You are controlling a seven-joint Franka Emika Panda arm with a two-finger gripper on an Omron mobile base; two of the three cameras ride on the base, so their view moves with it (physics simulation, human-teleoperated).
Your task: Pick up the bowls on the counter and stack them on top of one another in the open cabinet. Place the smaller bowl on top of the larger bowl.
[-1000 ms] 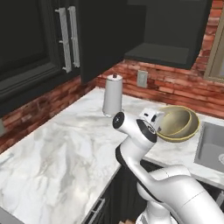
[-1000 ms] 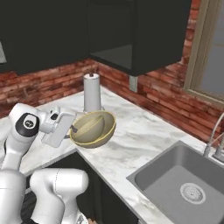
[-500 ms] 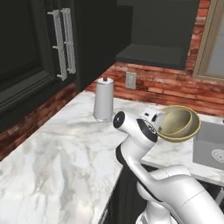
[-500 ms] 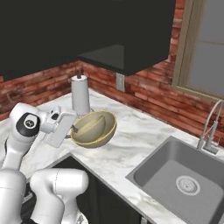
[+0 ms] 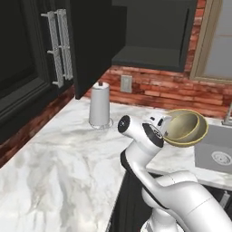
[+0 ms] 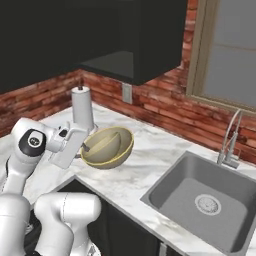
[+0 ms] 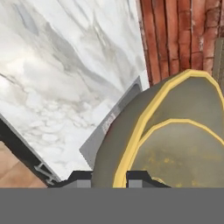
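My gripper (image 6: 85, 146) is shut on the rim of an olive-yellow bowl (image 6: 108, 146) and holds it tilted in the air above the counter's (image 6: 150, 160) front edge. The same bowl (image 5: 184, 128) hangs to the right of the hand (image 5: 166, 128) in the left base view. Seen from the hand, the bowl's golden rim (image 7: 144, 122) runs between my gripper's (image 7: 119, 177) tips, and a second, smaller golden rim (image 7: 183, 124) shows inside it. The open cabinet (image 5: 156, 34) hangs above the brick wall, bare inside, its flat black door (image 5: 95, 43) swung out to the left.
A paper towel roll (image 5: 99, 105) stands on the counter (image 5: 59, 149) near the wall. A grey sink (image 6: 210, 195) with a faucet (image 6: 230, 145) lies to the right. A wall outlet (image 5: 126, 83) sits under the cabinet (image 6: 135, 57). Black cabinets with silver bar handles (image 5: 58, 45) stand at left.
The whole scene has slid left in both base views, so the base has turned toward the sink side. The bowl stays in the shut gripper, in the same pose.
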